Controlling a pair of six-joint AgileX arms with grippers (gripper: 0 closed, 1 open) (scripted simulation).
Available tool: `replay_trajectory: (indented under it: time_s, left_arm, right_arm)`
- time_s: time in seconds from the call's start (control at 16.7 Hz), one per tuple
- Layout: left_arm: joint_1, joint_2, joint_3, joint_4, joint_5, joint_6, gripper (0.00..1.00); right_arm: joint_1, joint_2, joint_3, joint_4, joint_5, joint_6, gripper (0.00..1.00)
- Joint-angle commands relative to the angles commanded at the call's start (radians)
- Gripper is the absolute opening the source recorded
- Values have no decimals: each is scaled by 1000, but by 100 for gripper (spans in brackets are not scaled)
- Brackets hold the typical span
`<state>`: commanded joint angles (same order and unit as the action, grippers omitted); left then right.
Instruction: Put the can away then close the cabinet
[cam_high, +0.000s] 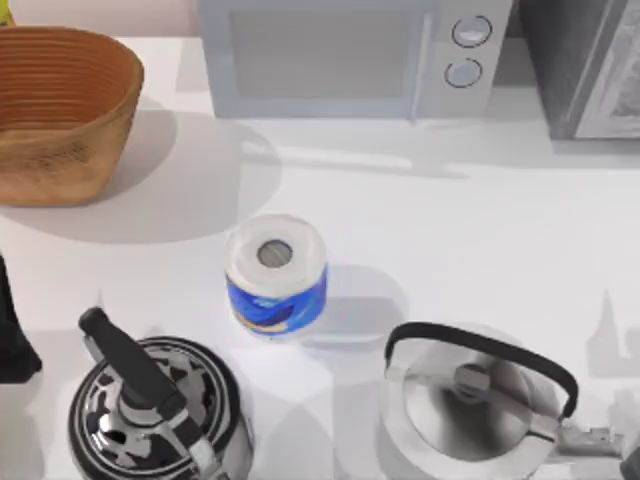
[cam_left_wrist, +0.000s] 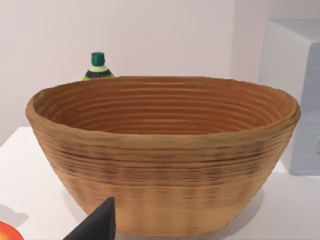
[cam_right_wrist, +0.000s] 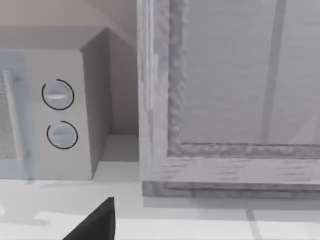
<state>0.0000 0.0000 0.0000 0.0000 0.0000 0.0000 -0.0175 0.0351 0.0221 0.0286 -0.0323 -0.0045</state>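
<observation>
- Top view: wicker basket upper left of table, nothing visible inside; paper roll at centre; two kettles along the bottom.
- Cabinet upper right, microwave beside it.
- Can's place: cannot tell.
- Fingers, both arms: cannot tell.

Basket: woven wicker, ribbed, matt tan. Paper roll: soft white paper w/ glossy blue wrapper. Left kettle: polished metal w/ black pattern, matt black handle. Right kettle: brushed steel, smooth, black handle. Microwave: smooth matt grey-white casing, 2 shiny knobs. Cabinet: rough grainy grey wood. Table: smooth matt white.
</observation>
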Motion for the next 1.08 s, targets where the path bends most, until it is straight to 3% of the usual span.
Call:
replay_trajectory:
  time_s: [0.3,0.78,1.08]
  left_arm:
    - [0,0,0,0,0,0,100]
    - [0,0,0,0,0,0,100]
    - [0,0,0,0,0,0,100]
  right_arm:
    - [-186,243,126,236,-206,-15,100]
    - [-664,936,322,819,-659,-6,100]
    - [-909,1317,364,1099,-873,18,100]
